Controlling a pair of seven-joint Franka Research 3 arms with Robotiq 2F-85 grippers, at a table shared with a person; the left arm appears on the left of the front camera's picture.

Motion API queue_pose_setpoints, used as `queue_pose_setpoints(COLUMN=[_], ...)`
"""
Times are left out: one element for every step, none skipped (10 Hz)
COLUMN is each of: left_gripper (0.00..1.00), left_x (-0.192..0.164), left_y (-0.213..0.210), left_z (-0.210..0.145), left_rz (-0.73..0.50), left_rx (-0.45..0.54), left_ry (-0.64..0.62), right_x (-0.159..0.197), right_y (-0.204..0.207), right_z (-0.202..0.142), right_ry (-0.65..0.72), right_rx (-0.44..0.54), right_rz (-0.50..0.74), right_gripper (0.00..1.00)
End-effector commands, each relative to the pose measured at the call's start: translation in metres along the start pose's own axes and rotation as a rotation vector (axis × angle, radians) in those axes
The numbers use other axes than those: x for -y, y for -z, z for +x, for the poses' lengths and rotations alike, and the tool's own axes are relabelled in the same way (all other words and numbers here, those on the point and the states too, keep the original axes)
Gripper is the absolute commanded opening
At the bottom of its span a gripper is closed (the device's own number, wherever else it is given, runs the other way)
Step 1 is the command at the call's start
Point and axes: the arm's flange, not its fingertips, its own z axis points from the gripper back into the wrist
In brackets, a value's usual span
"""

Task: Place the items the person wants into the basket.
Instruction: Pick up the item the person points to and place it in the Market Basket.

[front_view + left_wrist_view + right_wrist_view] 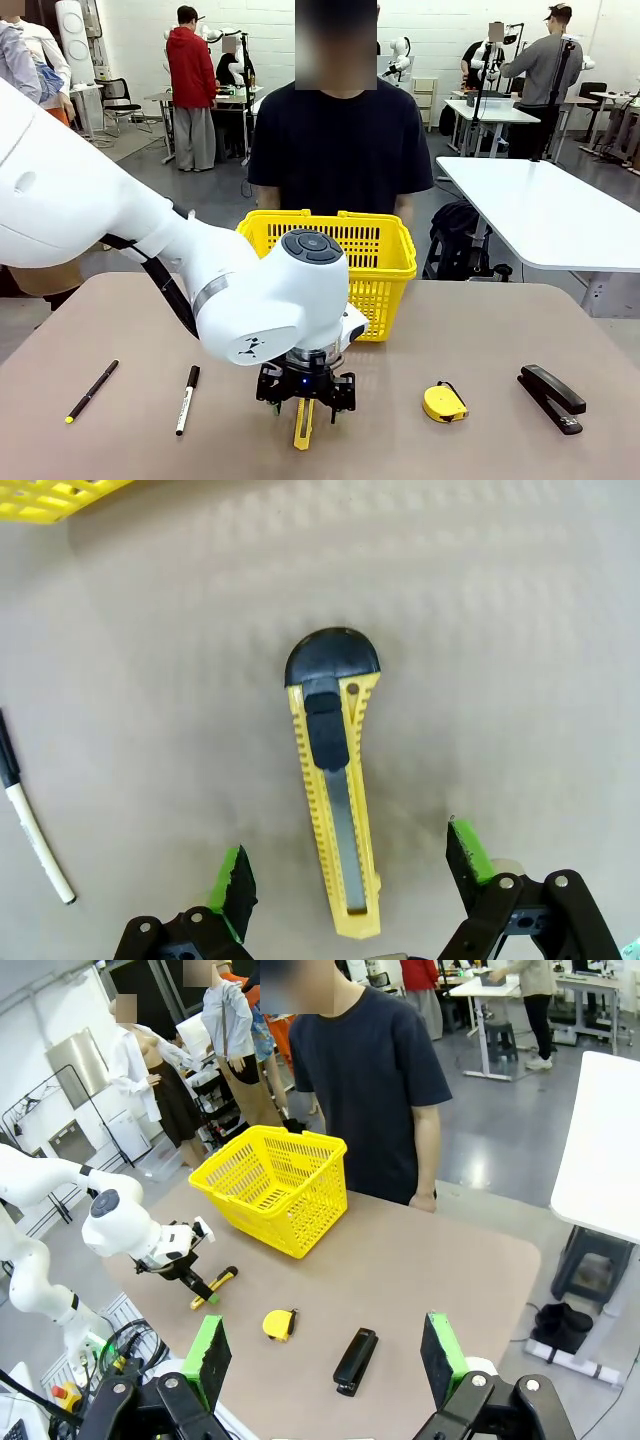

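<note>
**Left claw open astride the box cutter**

Our left gripper (352,865) hangs low over the table (480,330) with its jaws spread wide. One green pad sits on each side of the yellow-and-black box cutter (335,800), and neither touches it. The cutter lies flat beneath the claw, on our side of the table, its black end pointing away from the wrist. Just to our left of the claw lies the black-capped marker (187,398), and farther left the thin black pen (92,390). To our right we see the round tape measure (444,402), then the black stapler (551,397). Beyond the claw stands the yellow basket (385,262), at the far edge in front of the person (340,140). Our right gripper (325,1352) is held high above the table, its jaws likewise apart.
</note>
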Motion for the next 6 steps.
queue_pose_setpoints(left_gripper=[1.0,1.0,1.0,1.0,0.47,0.43], left_x=[0.0076,0.0069,0.0063,0.0052,0.0052,0.0043], left_y=[0.014,0.016,0.0187,0.0207,0.0207,0.02], left_z=[0.0059,0.0078,0.0092,0.0107,0.011,0.011], left_rz=[-0.034,-0.041,-0.044,-0.043,-0.049,-0.048], left_rx=[0.044,0.042,0.035,0.031,0.049,0.048], left_ry=[-0.025,-0.031,-0.035,-0.038,-0.018,-0.02], right_x=[0.0006,0.0006,0.0006,0.0006,0.0006,0.0006], right_y=[0.0003,0.0003,0.0003,0.0003,0.0003,0.0003], right_z=[0.0016,0.0016,0.0016,0.0016,0.0016,0.0016], right_ry=[-0.016,-0.016,-0.016,-0.016,-0.016,-0.016], right_rx=[0.022,0.022,0.022,0.022,0.022,0.022], right_rz=[0.013,0.013,0.013,0.013,0.013,0.013], right_gripper=[1.0,1.0,1.0,1.0,1.0,1.0])
